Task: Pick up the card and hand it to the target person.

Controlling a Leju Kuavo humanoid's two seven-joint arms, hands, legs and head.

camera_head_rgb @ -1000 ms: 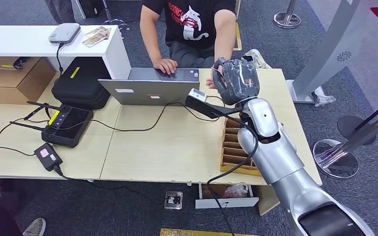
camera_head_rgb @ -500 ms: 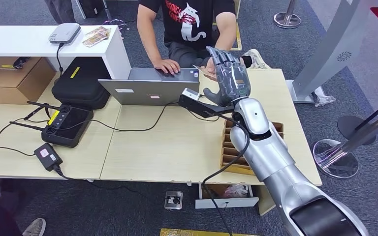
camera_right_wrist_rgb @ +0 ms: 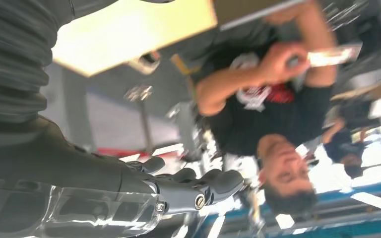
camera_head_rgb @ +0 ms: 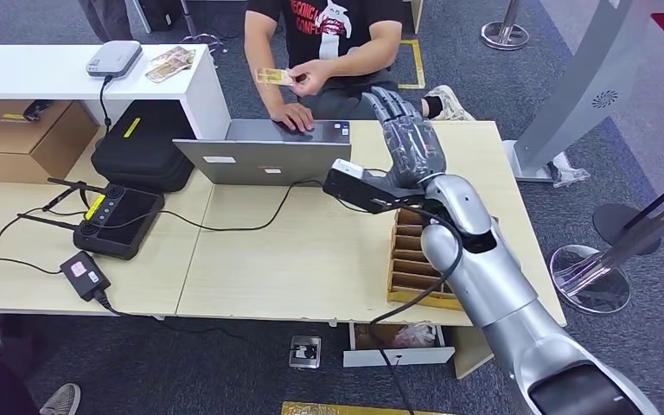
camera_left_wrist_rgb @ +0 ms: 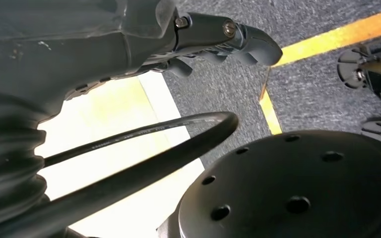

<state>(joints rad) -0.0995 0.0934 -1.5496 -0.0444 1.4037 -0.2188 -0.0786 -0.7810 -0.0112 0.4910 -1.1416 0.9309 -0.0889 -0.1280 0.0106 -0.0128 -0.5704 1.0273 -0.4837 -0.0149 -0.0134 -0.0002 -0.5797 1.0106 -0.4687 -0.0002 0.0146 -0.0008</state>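
**Card's handed over, robot's right hand is empty now**

So the handoff basically just happened. A second ago the right hand (camera_head_rgb: 411, 143) was curled up right by the person's hand at the far edge of the desk (camera_head_rgb: 311, 259). Half a second ago the fingers had opened and the card sat between the two of them. Now the person (camera_head_rgb: 337, 35) has pulled the card (camera_head_rgb: 275, 76) up and away, pinching it in front of their chest, well clear of the robot. The other hand of theirs rests on the laptop (camera_head_rgb: 264, 156).

The right hand stays stretched out over the far side of the desk, fingers apart and holding nothing; the right wrist view shows them straight with nothing in them too. The left hand (camera_left_wrist_rgb: 129, 34) hangs down by the floor, and it's open, fingers extended.

My take: the task is as good as done, all that's left is pulling the arm back.

Rest of the scene: light wood desk, a wooden card rack (camera_head_rgb: 419, 259) under the right arm, a black controller (camera_head_rgb: 117, 220) with antennas, and a small adapter (camera_head_rgb: 85, 275) with cables running across. Black case (camera_head_rgb: 143, 147) and a cardboard box (camera_head_rgb: 26, 138) sit behind, next to a white shelf (camera_head_rgb: 52, 73). Grey carpet, yellow floor tape, stanchion bases off to the side.
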